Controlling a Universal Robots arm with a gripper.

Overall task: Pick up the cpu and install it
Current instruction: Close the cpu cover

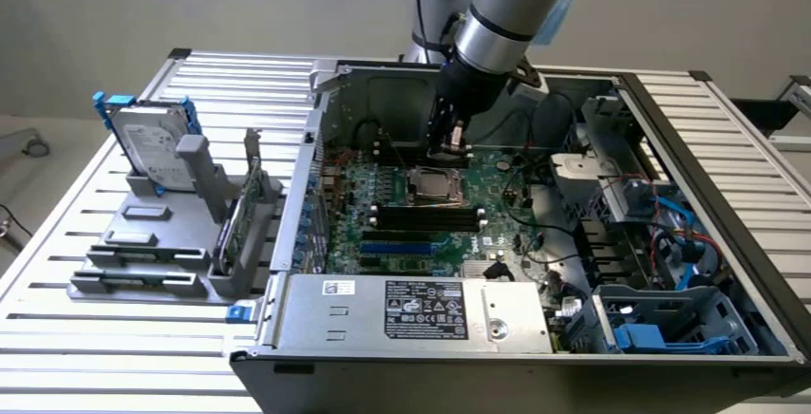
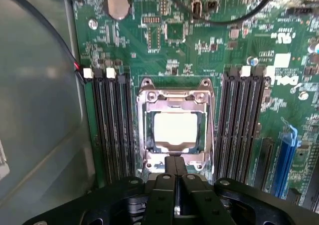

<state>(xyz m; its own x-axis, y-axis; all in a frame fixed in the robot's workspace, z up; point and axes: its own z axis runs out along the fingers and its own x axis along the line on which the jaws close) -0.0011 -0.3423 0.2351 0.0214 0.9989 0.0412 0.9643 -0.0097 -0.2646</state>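
One arm [image 1: 500, 15] is reaching down into an open computer case [image 1: 507, 381] that is lying on a slatted metal table [image 1: 76, 348]. Its dark lower end is hanging close over the green motherboard [image 1: 500, 191], towards the far side of the board as the exterior view has it.

- Gripper [image 2: 175, 165]: the two dark fingers are pressing flat against each other, with no gap between them and nothing showing between them. The tips are sitting just beside the near edge of the socket [image 2: 147, 98]; whether they are touching its frame I cannot tell.
- The cpu [image 2: 174, 129]: it is lying flat inside the socket, pale silver top facing up, squarely within the metal frame and apart from the fingers.
- Memory slots [image 2: 112, 130]: black banks are running along both sides of the socket, with white latches at their ends.
- Coin cell [image 2: 118, 5]: it is sitting on the board well beyond the socket.
- Blue slot [image 2: 288, 155]: it is standing past one bank of memory slots.

Outside the case, on the exterior view's left, a hard drive [image 1: 152, 148] with blue brackets is standing upright in a grey fixture [image 1: 140, 262]. A power supply [image 1: 419, 310] with a dark label is filling the case's near end.
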